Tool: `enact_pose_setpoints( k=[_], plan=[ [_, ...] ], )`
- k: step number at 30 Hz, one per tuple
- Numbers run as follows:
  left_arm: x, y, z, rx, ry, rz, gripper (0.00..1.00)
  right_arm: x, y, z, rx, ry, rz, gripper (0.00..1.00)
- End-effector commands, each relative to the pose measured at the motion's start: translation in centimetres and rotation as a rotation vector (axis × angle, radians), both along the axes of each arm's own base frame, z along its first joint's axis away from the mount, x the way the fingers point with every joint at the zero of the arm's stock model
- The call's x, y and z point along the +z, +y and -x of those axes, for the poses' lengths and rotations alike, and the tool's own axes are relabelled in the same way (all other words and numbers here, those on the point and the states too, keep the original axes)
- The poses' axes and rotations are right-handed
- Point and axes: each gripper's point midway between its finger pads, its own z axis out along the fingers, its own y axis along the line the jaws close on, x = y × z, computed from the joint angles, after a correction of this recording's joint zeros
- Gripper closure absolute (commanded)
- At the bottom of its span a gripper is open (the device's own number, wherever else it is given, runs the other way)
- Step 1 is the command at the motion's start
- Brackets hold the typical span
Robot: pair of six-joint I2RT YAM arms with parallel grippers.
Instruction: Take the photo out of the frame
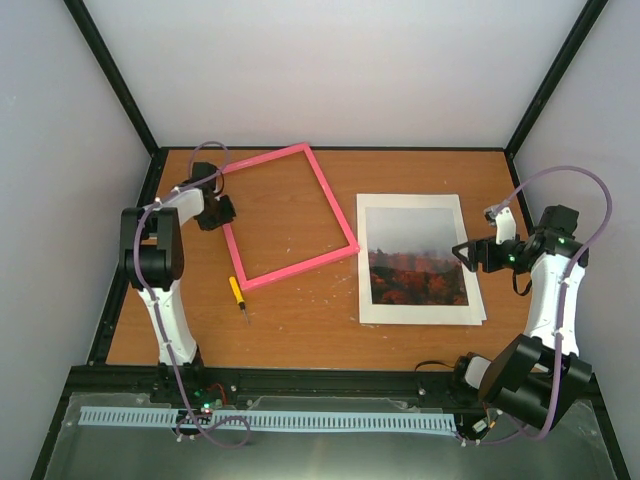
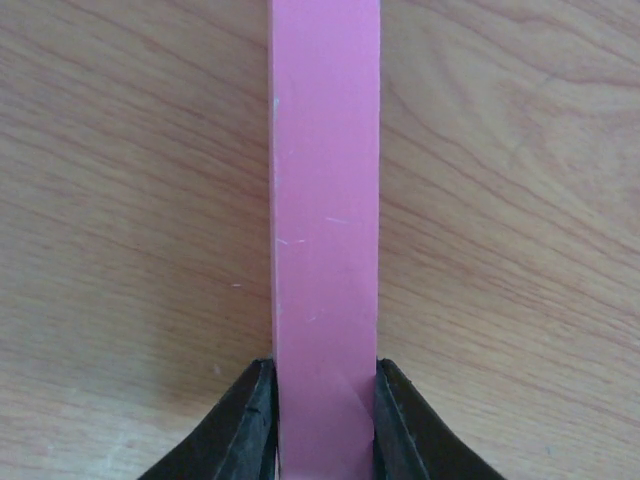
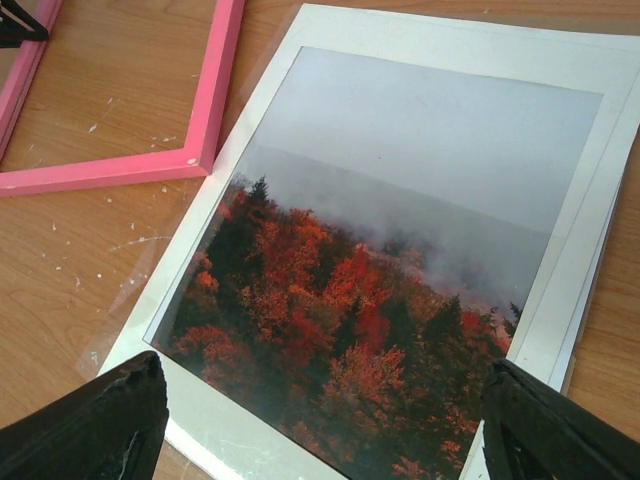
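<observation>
Two arms at work. L gripper point(image 1: 222, 212) is clamped on the left rail of the pink frame point(image 1: 300, 264). Wrist cam shows both black fingers point(image 2: 245, 430) pressed vs the rail's sides, w/ wood table point(image 1: 300, 320) on either side. Frame sits skewed on the table's left half, wood showing thru its opening. Photo point(image 1: 417, 262) lies flat and face up outside the frame, on the right half, w/ a white border round it. Edges of more sheets point(image 3: 590, 270) peek out at its right side. Frame's nearest corner is just beside that border. R gripper point(image 1: 466, 255) hangs over the photo's right edge, jaws wide apart, gripping nothing. Yellow-handled screwdriver point(image 1: 238, 295) lies near the frame's near-left corner.
</observation>
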Motion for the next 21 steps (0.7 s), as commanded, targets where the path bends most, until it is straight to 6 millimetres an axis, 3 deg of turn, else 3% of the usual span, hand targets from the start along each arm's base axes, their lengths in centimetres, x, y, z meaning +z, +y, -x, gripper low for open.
enact_pose_setpoints(
  k=[1,6,21],
  plan=[
    [0.3,1.9,-0.2,0.050,-0.009,0.001,0.99,-0.3,0.2,0.0,0.019,-0.010,-0.005,0.17],
    [0.1,4.0,0.6,0.091,0.005,-0.041,0.99,-0.5,0.2,0.0,0.022,-0.005,-0.010,0.17],
    [0.5,7.4,2.3,0.174,0.028,-0.117,0.99,-0.9,0.2,0.0,0.027,0.005,-0.008,0.17]
  ],
)
